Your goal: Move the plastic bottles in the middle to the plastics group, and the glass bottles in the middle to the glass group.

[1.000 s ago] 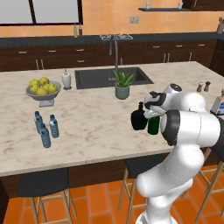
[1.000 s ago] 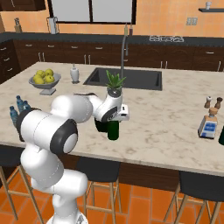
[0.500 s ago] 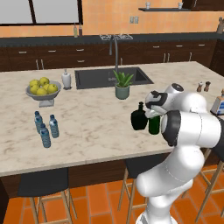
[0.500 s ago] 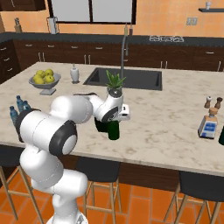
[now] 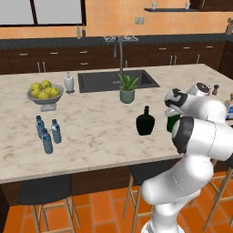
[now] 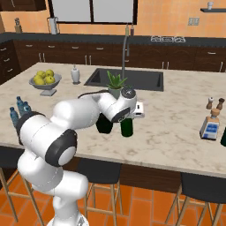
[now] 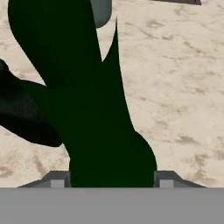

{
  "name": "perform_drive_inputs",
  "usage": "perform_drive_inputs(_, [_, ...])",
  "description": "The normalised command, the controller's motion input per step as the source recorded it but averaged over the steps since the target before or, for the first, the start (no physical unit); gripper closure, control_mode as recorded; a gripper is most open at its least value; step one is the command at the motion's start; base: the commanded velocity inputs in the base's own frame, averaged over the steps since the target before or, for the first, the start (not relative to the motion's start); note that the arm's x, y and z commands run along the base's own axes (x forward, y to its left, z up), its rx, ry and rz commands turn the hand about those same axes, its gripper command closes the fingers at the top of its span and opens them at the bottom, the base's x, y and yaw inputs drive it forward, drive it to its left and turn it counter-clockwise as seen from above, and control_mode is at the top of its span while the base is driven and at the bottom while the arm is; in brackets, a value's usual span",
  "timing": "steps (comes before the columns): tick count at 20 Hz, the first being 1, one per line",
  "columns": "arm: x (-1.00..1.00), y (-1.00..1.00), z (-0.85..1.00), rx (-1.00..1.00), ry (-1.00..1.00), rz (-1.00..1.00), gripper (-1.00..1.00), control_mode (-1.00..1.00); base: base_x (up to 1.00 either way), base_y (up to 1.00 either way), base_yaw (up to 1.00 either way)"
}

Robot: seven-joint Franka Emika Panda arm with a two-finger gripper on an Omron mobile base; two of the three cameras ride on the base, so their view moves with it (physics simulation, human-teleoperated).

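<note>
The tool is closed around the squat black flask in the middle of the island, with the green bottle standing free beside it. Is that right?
Not quite. The tool is closed around the green bottle, as the hand view shows: its dark green body sits between the two fingertips. The squat black flask is the one standing free beside it on the island, seen in the left base view.

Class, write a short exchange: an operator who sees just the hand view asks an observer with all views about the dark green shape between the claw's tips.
Operator: My claw has something dark green between its tips. Is it a bottle, and how does it stand?
Observer: It is the green bottle, upright, with its base apparently off the counter in the right base view.
Operator: What is the black mass beside it?
Observer: A squat black flask with a short neck, standing on the counter right beside the bottle.
</note>
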Motion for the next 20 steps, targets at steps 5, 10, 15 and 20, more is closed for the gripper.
perform_drive_inputs(5, [0.03,-1.00,0.02,0.00,-0.05,-0.11,1.00,-1.00,0.00,0.00,0.00])
perform_drive_inputs(10, [0.00,-0.74,0.03,0.00,-0.19,-0.07,1.00,-1.00,0.00,0.00,0.00])
perform_drive_inputs(15, [0.00,-0.53,-0.06,0.00,-0.19,-0.02,1.00,-1.00,0.00,0.00,0.00])
perform_drive_inputs(20, [0.11,-0.42,0.02,0.00,-0.05,-0.01,1.00,-1.00,0.00,0.00,0.00])
